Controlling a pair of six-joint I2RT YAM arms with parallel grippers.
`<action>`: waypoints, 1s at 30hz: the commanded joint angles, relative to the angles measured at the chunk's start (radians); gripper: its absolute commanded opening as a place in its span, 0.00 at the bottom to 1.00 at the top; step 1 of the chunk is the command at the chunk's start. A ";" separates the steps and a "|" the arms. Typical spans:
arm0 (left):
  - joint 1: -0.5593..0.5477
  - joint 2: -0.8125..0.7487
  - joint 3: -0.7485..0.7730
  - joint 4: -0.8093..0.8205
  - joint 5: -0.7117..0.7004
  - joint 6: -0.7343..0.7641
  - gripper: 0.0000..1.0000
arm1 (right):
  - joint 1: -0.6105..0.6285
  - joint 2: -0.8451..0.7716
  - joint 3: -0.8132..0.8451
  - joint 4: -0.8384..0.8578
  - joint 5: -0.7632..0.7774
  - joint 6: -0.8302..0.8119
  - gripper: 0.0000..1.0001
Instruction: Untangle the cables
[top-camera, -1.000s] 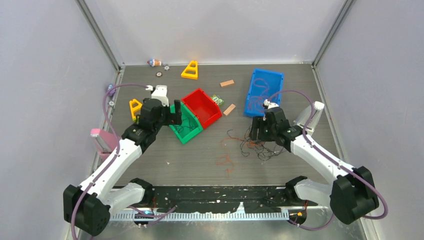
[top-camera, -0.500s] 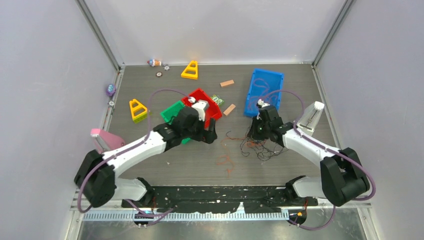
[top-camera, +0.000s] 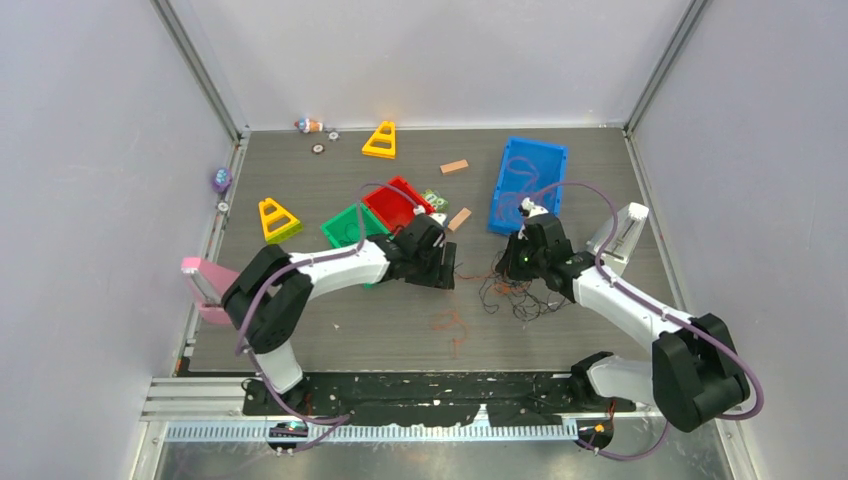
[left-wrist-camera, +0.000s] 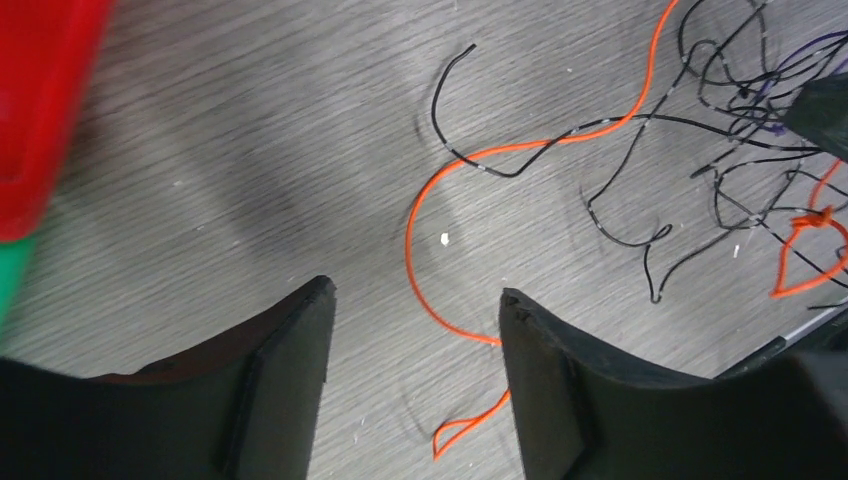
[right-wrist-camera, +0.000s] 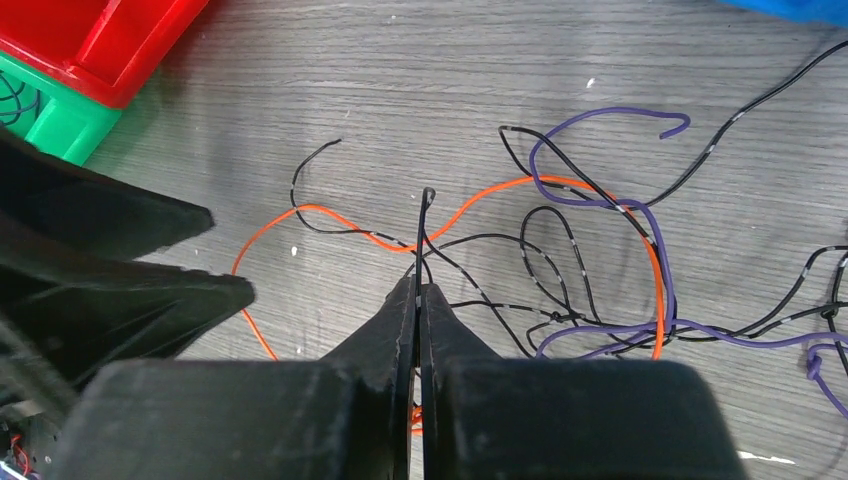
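Observation:
The cables (top-camera: 512, 293) lie in a thin black, purple and orange tangle mid-table, with a loose orange strand (top-camera: 450, 322) nearer the front. My right gripper (right-wrist-camera: 418, 287) is shut on a black cable (right-wrist-camera: 427, 200), whose end sticks out past the tips; purple cable (right-wrist-camera: 600, 113) and orange cable (right-wrist-camera: 560, 183) loop to its right. My left gripper (left-wrist-camera: 415, 296) stands open low over the table at the tangle's left edge. An orange cable (left-wrist-camera: 410, 245) runs between its fingers and touches the right one. In the top view the left gripper (top-camera: 445, 268) and right gripper (top-camera: 506, 264) face each other.
A red bin (top-camera: 400, 205) and a green bin (top-camera: 343, 226) sit just behind my left arm, a blue bin (top-camera: 527, 180) behind my right. Yellow triangles (top-camera: 381, 140) (top-camera: 276, 217), wood blocks (top-camera: 455, 166) (top-camera: 459, 219) and a pink object (top-camera: 203, 280) are scattered around.
My left arm has swung right from the green bin to the tangle's left edge, its jaws narrowing. My right gripper has shut on the black cable.

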 joint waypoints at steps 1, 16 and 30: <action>-0.048 0.074 0.061 0.017 0.010 -0.058 0.58 | -0.002 -0.047 -0.002 0.039 0.000 0.013 0.05; 0.105 -0.426 -0.308 0.027 -0.429 -0.079 0.00 | -0.159 -0.358 -0.036 -0.220 0.501 0.133 0.05; 0.300 -1.007 -0.433 -0.133 -0.681 -0.046 0.00 | -0.227 -0.603 -0.005 -0.563 1.017 0.427 0.05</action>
